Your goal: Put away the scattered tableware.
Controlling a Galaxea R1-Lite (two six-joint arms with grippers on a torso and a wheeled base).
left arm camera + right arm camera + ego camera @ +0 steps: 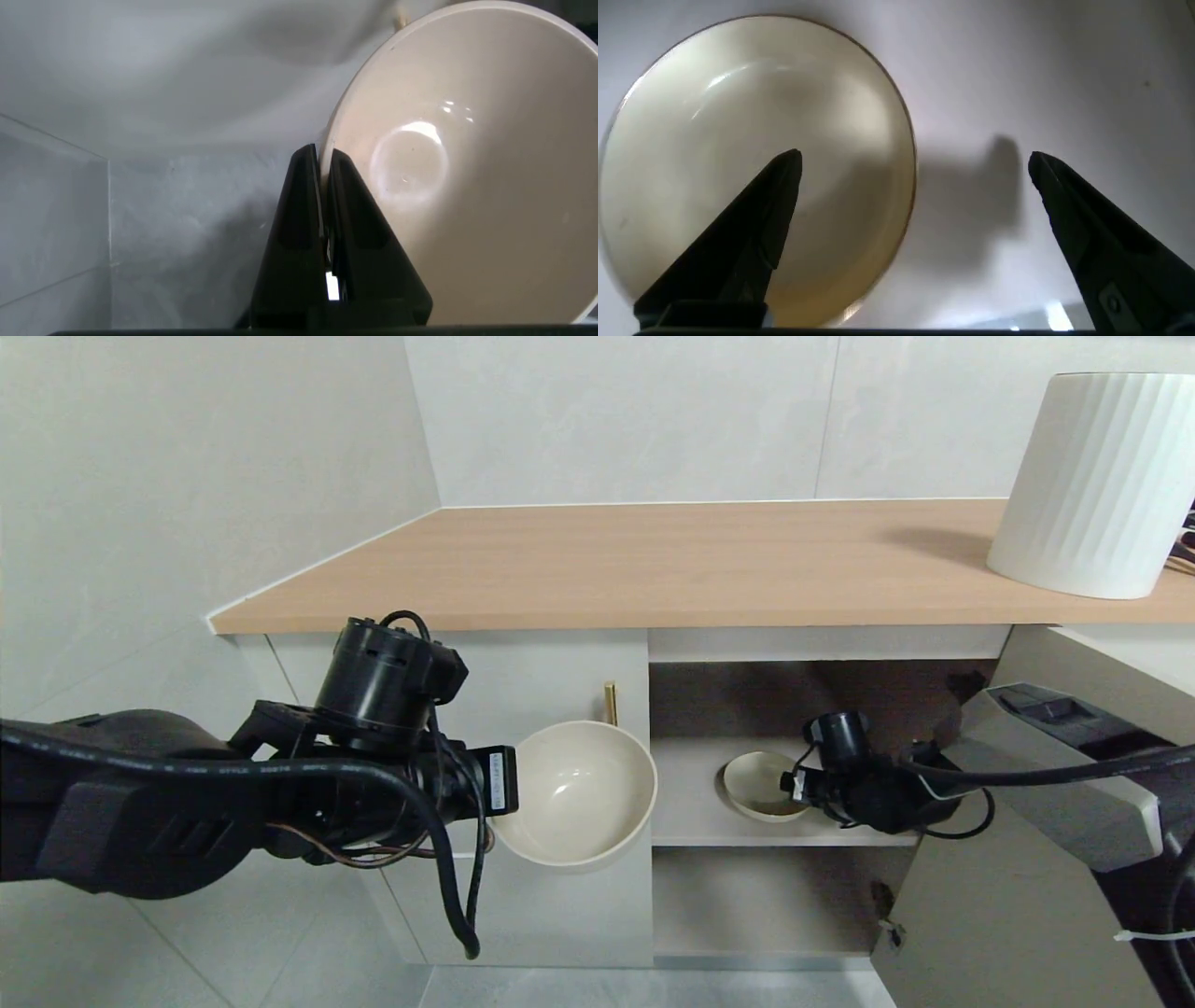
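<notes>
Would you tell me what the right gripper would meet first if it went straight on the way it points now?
Most likely the shallow bowl on the cabinet shelf: the open right gripper straddles its rim. Depth is unclear, so it might reach the bare shelf beside it first.

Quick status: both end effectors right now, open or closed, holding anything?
Left end effector: closed on the rim of the bowl.
Right end effector: open, empty, by the dish on the cabinet shelf.
</notes>
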